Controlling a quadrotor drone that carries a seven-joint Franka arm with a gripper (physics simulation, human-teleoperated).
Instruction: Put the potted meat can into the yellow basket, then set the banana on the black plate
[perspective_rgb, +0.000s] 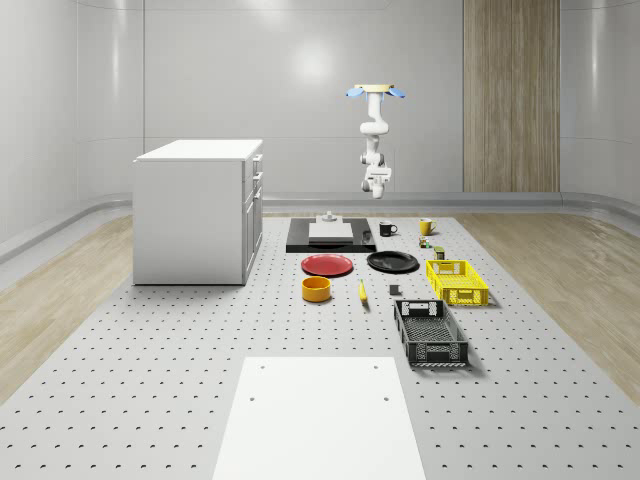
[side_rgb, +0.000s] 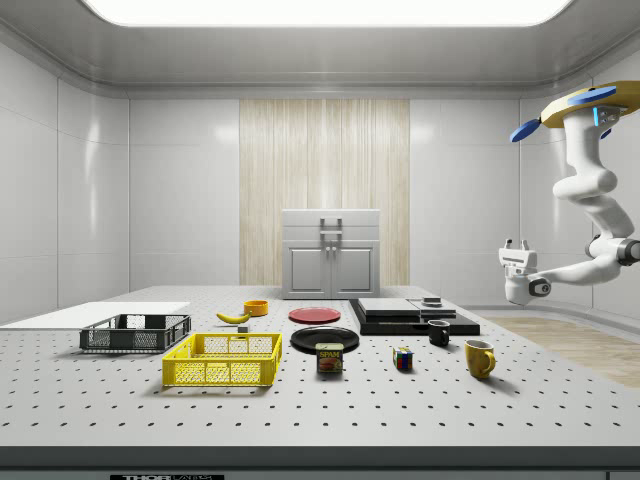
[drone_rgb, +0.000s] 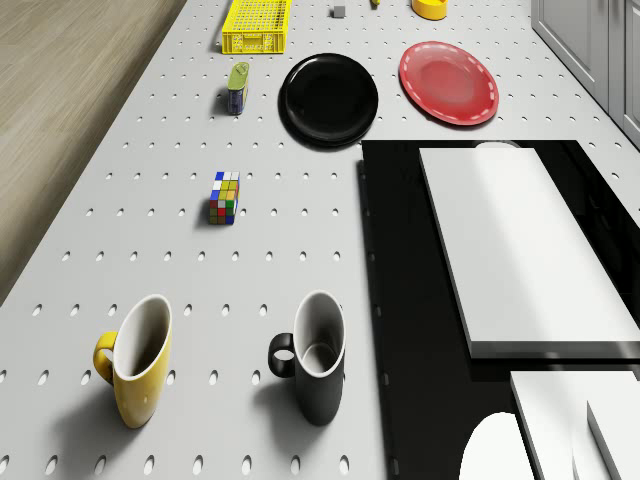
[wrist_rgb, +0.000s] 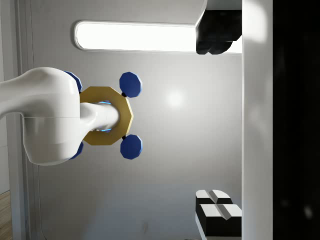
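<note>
The potted meat can (side_rgb: 330, 358) (perspective_rgb: 438, 251) (drone_rgb: 237, 88) stands upright on the table just beside the end of the yellow basket (side_rgb: 223, 360) (perspective_rgb: 457, 281) (drone_rgb: 256, 27). The banana (perspective_rgb: 362, 291) (side_rgb: 233, 317) lies flat near the orange bowl. Between the red plate and the can sits the black plate (perspective_rgb: 392, 262) (side_rgb: 324, 339) (drone_rgb: 329, 99). The drone (perspective_rgb: 375, 92) (side_rgb: 585, 105) hovers high above the table's far end, past the mugs. My gripper (side_rgb: 516, 246) (perspective_rgb: 375, 183) (wrist_rgb: 218, 125) hangs well above the table, turned upward toward the drone, open and holding nothing.
A black mug (drone_rgb: 315, 355), a yellow mug (drone_rgb: 137, 360) and a Rubik's cube (drone_rgb: 224, 197) stand near the far end. A black slab (perspective_rgb: 330, 245) carries a white block (drone_rgb: 510, 240). A red plate (perspective_rgb: 327, 265), orange bowl (perspective_rgb: 316, 289), black basket (perspective_rgb: 430, 333) and white cabinet (perspective_rgb: 195, 210) also stand here.
</note>
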